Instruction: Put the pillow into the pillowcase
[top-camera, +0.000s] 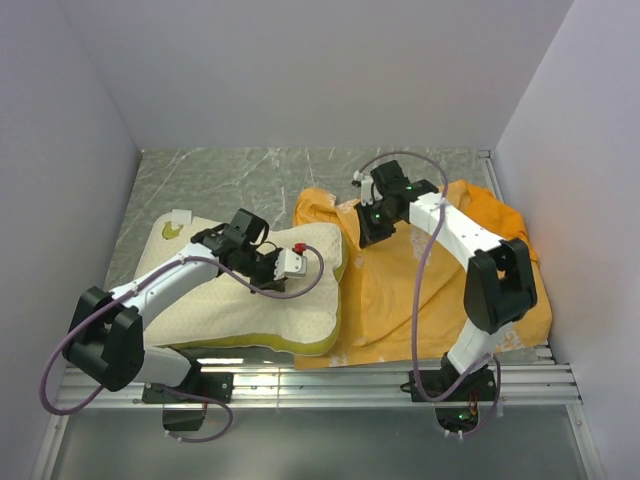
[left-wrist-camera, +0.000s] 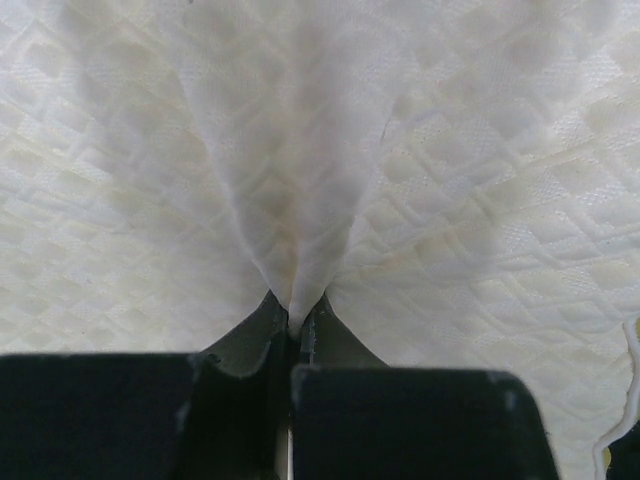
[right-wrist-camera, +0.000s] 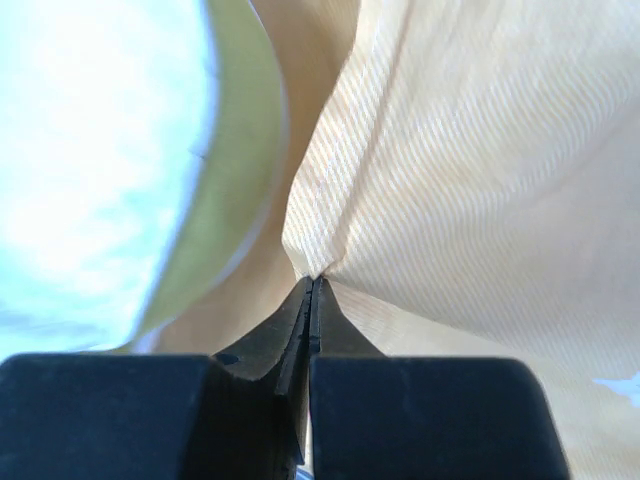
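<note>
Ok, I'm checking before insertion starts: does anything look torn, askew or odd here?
Nothing looks damaged. The pillowcase lies crumpled rather than flat, the pillow overlapping its left edge. The left gripper pinches a pillow fold, the right gripper a pillowcase fold.
</note>
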